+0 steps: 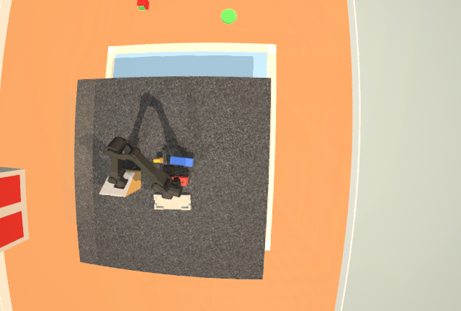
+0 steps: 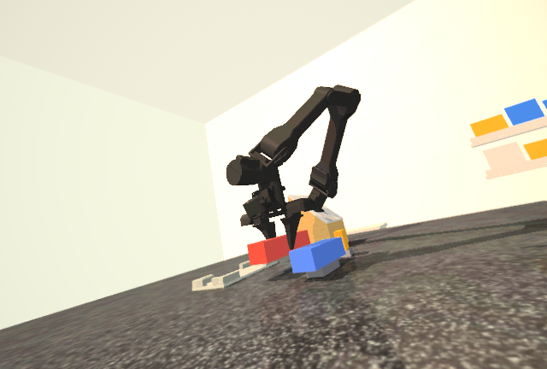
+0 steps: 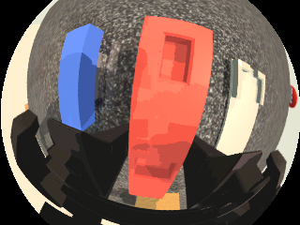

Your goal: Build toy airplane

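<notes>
Currently, jaws point(image 1: 174, 180) point(image 2: 279, 243) clamped on red fuselage point(image 1: 181, 181) point(image 2: 279, 248) point(image 3: 171, 103), beside cream jig point(image 1: 172, 202) point(image 2: 225, 278) point(image 3: 241, 110), toward surface's left edge. Best practice: lift level, align lengthwise over cradle, lower flat, sockets upward, release only once seated.

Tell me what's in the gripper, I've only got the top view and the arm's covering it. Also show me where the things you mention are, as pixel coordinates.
Observer: The gripper point(image 1: 174, 180) point(image 2: 280, 243) point(image 3: 159, 129) is shut on the red fuselage point(image 1: 182, 181) point(image 2: 269, 252) point(image 3: 169, 103); the wrist view shows a finger on either side.

Operator: From above I can't judge height. Is it off the table?

Observer: It looks that way: in the exterior view its underside hangs clear of the dark table top point(image 1: 223, 132) point(image 2: 397, 303) point(image 3: 114, 28).

Operator: And the blue wing, is that lying flat on the table?

Observer: No, the exterior view shows the blue wing point(image 1: 181, 160) point(image 2: 315, 256) point(image 3: 70, 89) raised on a gray block point(image 2: 322, 269) point(image 3: 98, 80).
</notes>
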Action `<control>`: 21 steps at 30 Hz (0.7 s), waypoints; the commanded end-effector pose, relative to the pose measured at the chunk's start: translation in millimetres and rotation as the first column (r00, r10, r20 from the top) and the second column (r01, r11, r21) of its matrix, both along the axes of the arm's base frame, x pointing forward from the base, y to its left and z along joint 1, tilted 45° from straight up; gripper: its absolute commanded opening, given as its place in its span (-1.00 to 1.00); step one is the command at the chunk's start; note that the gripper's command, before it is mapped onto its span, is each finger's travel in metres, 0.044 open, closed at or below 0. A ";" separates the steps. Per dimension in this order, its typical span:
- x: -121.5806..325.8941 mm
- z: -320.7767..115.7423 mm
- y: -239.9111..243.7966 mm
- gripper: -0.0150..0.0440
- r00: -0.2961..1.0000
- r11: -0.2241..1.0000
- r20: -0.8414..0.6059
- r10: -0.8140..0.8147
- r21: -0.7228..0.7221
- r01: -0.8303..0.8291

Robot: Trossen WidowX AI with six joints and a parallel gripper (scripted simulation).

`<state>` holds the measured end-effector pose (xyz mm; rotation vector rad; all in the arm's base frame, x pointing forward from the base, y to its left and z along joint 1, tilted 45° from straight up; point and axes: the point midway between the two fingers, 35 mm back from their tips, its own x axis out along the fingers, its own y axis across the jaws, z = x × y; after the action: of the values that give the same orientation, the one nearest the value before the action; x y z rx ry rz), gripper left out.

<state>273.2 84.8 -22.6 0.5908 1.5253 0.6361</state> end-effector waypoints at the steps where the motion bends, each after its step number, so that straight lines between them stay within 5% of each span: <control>1: 4.1 10.6 -11.3 -0.49 1.000 1.000 0.011 -0.001 -0.006 0.001; 21: 2.9 55.9 -54.5 -0.49 1.000 1.000 0.009 0.001 -0.002 -0.001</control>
<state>275.5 39.2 22.8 0.5912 1.5262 0.6364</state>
